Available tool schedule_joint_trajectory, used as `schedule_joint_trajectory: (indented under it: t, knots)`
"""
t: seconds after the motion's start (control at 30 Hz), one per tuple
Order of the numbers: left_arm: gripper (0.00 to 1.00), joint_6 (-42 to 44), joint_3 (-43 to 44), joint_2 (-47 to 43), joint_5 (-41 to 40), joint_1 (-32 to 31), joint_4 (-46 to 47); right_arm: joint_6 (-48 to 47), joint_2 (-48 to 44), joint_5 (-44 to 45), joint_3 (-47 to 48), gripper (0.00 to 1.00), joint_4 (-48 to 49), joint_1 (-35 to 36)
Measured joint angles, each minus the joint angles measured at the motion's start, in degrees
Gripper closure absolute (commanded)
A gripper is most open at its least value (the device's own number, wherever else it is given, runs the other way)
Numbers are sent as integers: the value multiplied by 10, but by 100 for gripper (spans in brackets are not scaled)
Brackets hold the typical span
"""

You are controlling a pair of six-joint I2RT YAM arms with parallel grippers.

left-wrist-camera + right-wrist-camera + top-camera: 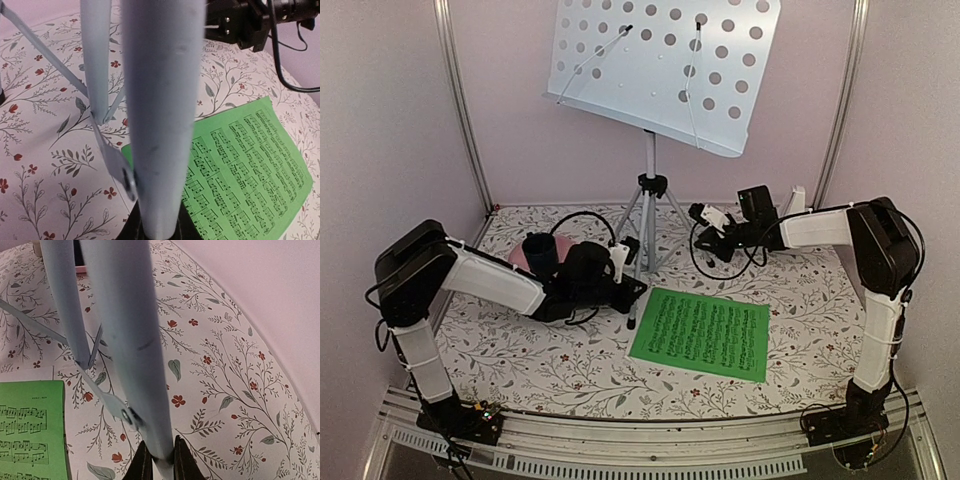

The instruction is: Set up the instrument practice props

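Observation:
The pale grey music stand point(650, 185) stands at the back centre on its tripod, its hole-punched desk point(660, 65) tilted up high. My left gripper point(626, 272) is shut on the stand's front leg point(160, 125), which fills the left wrist view. My right gripper point(698, 214) is shut on the right leg point(131, 340), with dark fingertips point(142, 466) on either side of it. The green sheet of music point(701, 332) lies flat on the table in front of the stand. It also shows in the left wrist view point(245, 170). The white sheet is out of view.
A dark blue cup point(541, 250) on a pink plate point(520, 258) stands behind my left arm. A small white object point(797, 198) is partly hidden behind my right arm. Metal frame posts point(460, 100) and pink walls close in the flowered table point(560, 370).

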Motion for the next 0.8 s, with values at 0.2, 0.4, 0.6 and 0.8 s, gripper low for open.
schedule_joint_trajectory:
  t: [0.2,0.4,0.6,0.8]
  knots:
    - [61,-33,40,42,2,-27,11,29,3,41,9,57,4,-9]
    - [33,-47,22,52,38,-76,5,49,3,77,9,32,18,-16]
    - [32,2,-66,-29,112,-58,10,72,-30,103,-18,7,35,-17]
    - [31,69,-61,-112,188,71,-6,117,-88,98,-26,2,44,-21]
